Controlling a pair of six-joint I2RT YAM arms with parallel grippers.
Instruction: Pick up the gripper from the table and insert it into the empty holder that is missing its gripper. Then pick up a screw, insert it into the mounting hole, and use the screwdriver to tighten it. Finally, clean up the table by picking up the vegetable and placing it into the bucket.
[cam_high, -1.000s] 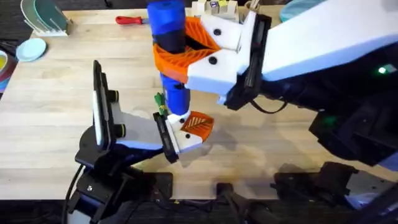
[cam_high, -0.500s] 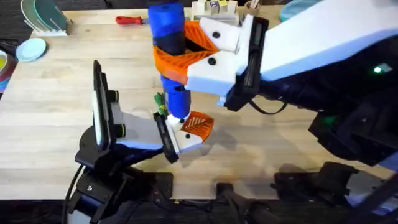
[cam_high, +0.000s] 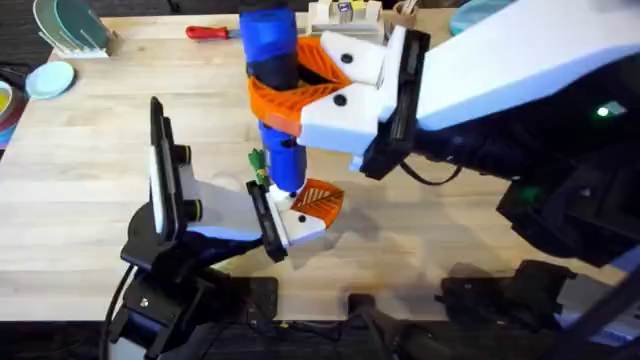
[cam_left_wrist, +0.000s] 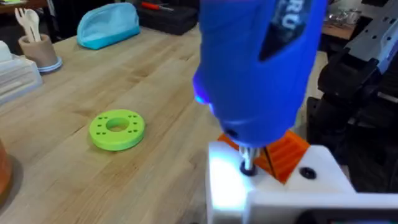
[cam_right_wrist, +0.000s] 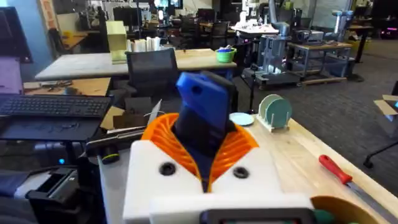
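Right jaws clamp the chunky blue screwdriver (cam_high: 272, 70), tip seemingly in the holder (cam_left_wrist: 273, 190); left jaws' state unclear.

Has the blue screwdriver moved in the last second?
No. The screwdriver stands where it was beside the red-handled tool, its tip on the holder.

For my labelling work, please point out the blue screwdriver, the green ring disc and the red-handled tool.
blue screwdriver (cam_left_wrist: 255, 62), left wrist view, handle body
green ring disc (cam_left_wrist: 117, 129), left wrist view, top face
red-handled tool (cam_high: 208, 33), overhead view, red handle
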